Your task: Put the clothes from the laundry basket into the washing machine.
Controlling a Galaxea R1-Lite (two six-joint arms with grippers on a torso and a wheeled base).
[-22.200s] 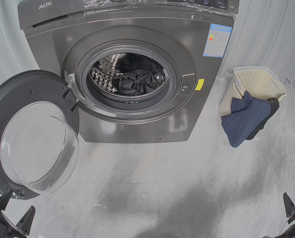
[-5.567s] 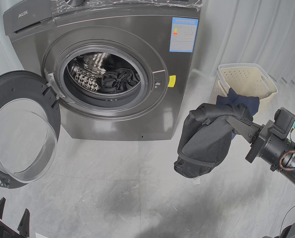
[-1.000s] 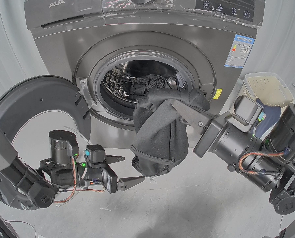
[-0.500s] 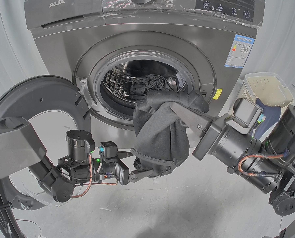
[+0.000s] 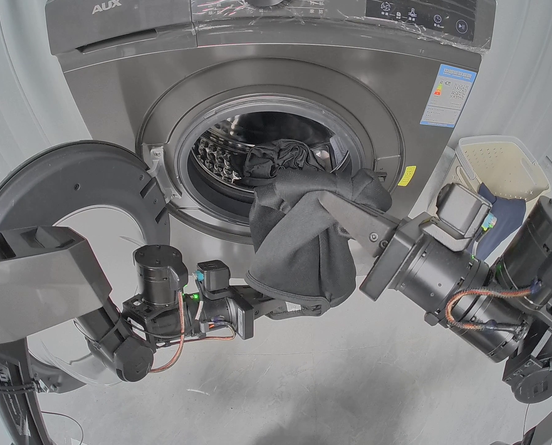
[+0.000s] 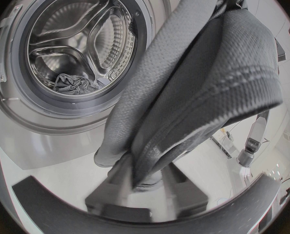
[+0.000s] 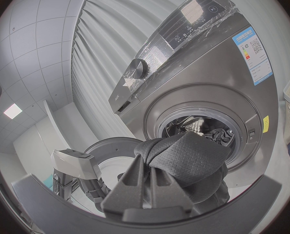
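Note:
The washing machine stands with its round door swung out to the left. Dark clothes lie in the drum. My right gripper is shut on a black garment and holds it bunched just in front of the drum mouth, the cloth hanging down over the lower rim. My left gripper sits at the garment's bottom hem, closing, with the hem between its fingers. In the right wrist view the black garment wraps around my right gripper.
The cream laundry basket stands on the floor right of the machine, with a blue garment draped over its front edge. Grey floor lies open in front of the machine. Curtains hang behind.
My left gripper has moved right and down to the hanging hem, which now sits between its fingers. The right gripper and garment have moved left to the drum mouth.

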